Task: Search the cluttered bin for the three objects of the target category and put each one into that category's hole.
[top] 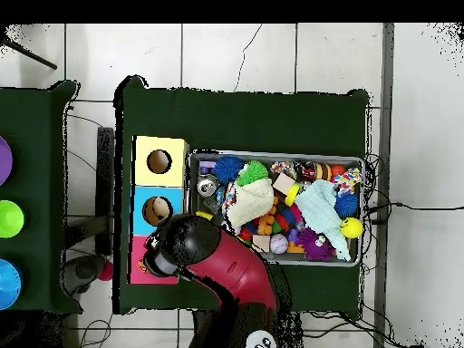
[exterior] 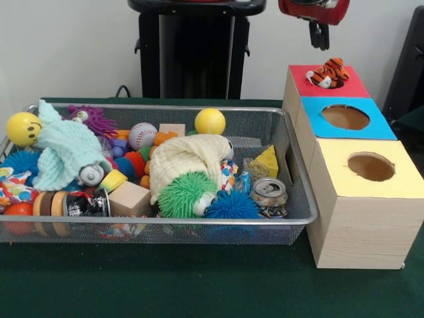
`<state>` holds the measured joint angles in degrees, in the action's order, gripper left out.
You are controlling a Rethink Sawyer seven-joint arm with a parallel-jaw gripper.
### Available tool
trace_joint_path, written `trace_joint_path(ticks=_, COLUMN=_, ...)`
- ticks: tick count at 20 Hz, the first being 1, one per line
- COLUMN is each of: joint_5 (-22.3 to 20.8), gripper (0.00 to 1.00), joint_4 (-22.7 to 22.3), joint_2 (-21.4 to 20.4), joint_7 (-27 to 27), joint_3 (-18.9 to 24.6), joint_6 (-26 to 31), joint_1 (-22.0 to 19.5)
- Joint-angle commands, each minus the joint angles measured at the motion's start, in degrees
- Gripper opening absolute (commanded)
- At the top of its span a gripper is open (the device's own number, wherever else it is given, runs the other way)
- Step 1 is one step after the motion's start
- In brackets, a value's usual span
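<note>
The tiger toy sits half in the red hole, soft and light; the claw above looks pressed together, holding nothing; push its middle.

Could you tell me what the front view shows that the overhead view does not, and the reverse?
Only the front view shows the tiger toy lying in the red box's hole, with the pincer hanging above it. Only the overhead view shows coloured discs on a side table; there the arm hides the red hole. Both show the mesh bin and the empty blue and yellow holes.
</note>
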<state>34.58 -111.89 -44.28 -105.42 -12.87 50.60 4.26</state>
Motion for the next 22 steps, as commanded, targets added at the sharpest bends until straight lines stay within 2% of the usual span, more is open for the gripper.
trace_joint_path(ticks=1, joint_5=4.12, gripper=0.00, joint_4=-3.07, joint_2=3.33, joint_7=-12.88, joint_3=5.32, joint_6=-5.14, joint_1=-0.11)
trace_joint_path(ticks=5, joint_5=3.48, gripper=0.00, joint_4=-3.26, joint_2=2.86, joint_7=-13.10, joint_3=5.26, joint_6=-3.34, joint_1=-0.15)
trace_joint_path(ticks=8, joint_5=0.58, gripper=0.00, joint_4=-1.77, joint_2=3.09, joint_7=-14.83, joint_3=4.15, joint_6=2.11, joint_1=-0.10)
trace_joint_path(ticks=10, joint_5=0.23, gripper=0.00, joint_4=-1.52, joint_2=2.77, joint_7=-15.66, joint_3=3.99, joint_6=4.29, joint_1=-0.13)
trace_joint_path(ticks=22, joint_5=2.10, gripper=0.00, joint_4=-3.87, joint_2=1.81, joint_7=-12.75, joint_3=4.56, joint_6=2.94, joint_1=-0.64)
